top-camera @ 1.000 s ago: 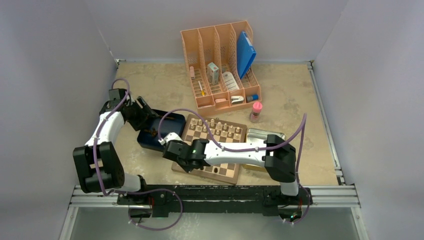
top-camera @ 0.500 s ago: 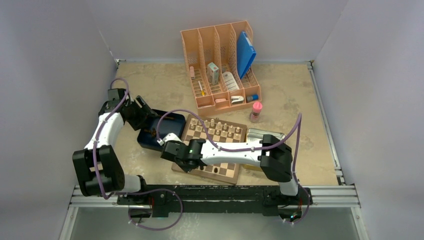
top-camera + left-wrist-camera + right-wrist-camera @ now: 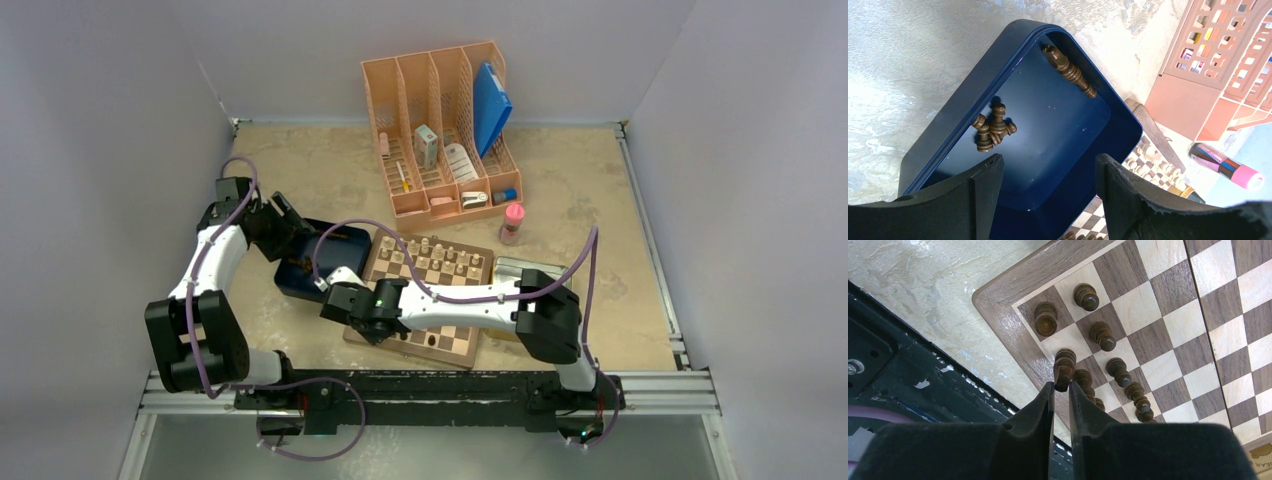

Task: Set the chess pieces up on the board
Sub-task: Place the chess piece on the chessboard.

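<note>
Widening first, then lifting straight: right gripper [image 3: 1060, 385] barely parted, hold on chess piece [image 3: 1064, 365] at its tips unclear.

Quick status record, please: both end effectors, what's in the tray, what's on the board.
left end effector: open, above the dark blue tray
tray contents: a cluster of dark chess pieces, more lying along one wall
right end effector: jaws nearly together at a dark piece by the near-left corner of the board; grip unclear
board: dark pieces standing in two rows at that corner; pale pieces along the far side
</note>
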